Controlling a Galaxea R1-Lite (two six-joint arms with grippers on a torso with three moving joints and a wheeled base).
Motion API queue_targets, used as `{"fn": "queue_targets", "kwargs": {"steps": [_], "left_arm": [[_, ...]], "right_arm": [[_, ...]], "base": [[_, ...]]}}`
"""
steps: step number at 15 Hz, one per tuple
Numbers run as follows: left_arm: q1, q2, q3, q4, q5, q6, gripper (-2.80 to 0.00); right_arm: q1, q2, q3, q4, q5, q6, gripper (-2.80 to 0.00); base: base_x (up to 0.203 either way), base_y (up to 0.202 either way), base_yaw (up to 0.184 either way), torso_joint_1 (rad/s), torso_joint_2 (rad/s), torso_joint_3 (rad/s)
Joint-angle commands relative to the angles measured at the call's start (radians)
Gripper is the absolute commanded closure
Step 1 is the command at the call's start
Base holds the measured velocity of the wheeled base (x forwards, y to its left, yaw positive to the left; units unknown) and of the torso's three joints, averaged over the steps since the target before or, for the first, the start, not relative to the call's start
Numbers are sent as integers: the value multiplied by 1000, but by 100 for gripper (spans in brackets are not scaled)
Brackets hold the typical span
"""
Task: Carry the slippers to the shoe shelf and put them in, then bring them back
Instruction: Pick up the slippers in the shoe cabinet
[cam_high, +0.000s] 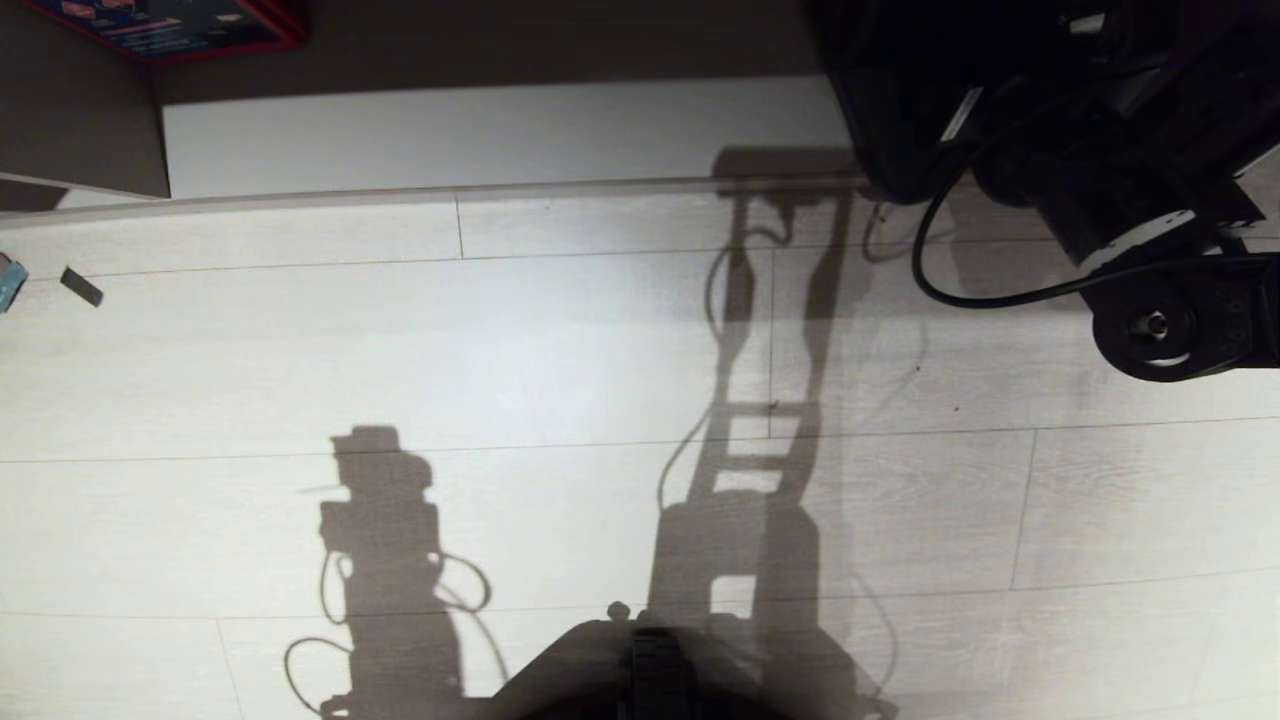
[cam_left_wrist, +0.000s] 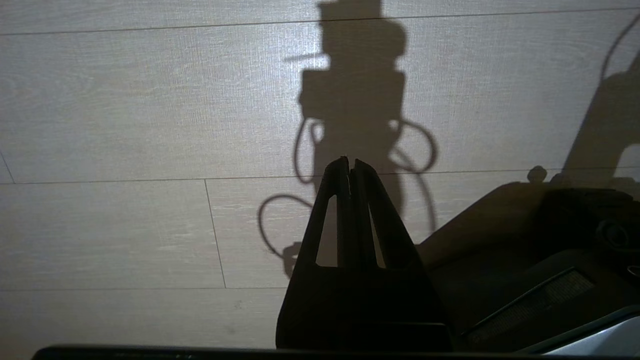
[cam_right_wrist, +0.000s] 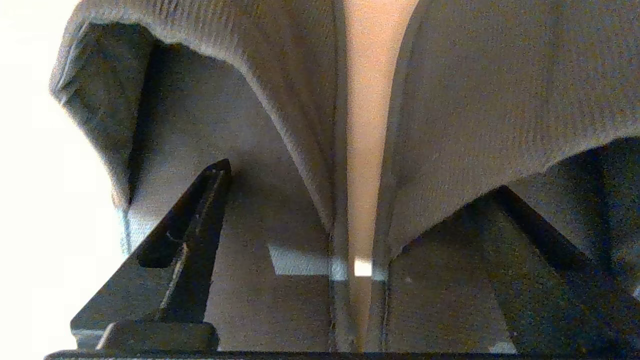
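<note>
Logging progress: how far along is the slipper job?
Looks done: the pair of dark grey fabric slippers lies side by side, set down. In hand: right gripper open astride their inner edges. Remaining: withdrawing; which leg of the trip, unclear. Idle left gripper shut.

Pale wood-plank floor (cam_high: 560, 350) with a small dark scrap (cam_high: 81, 286) lying near its left edge

My right arm (cam_high: 1150, 250) reaches in from the upper right of the head view, wrist joint facing the camera. Its right gripper (cam_right_wrist: 350, 200) has its fingers (cam_right_wrist: 195, 240) spread wide apart. My left gripper (cam_left_wrist: 351, 165) points down, fingertips pressed together at frame centre.
</note>
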Motion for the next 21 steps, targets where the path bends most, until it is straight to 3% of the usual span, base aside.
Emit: {"fn": "queue_targets", "kwargs": {"steps": [1,9,21], "left_arm": [[0,1,0,0,0,-1,0],[1,1,0,0,0,-1,0],[1,1,0,0,0,-2,0]], "right_arm": [[0,6,-14,-7,-3,-2,-280],[9,0,-24,-5,-44,-7,-280],[39,113,-197,-28,-93,-35,-280]], "base": [[0,0,0,0,0,0],[0,0,0,0,0,0],[0,0,0,0,0,0]]}}
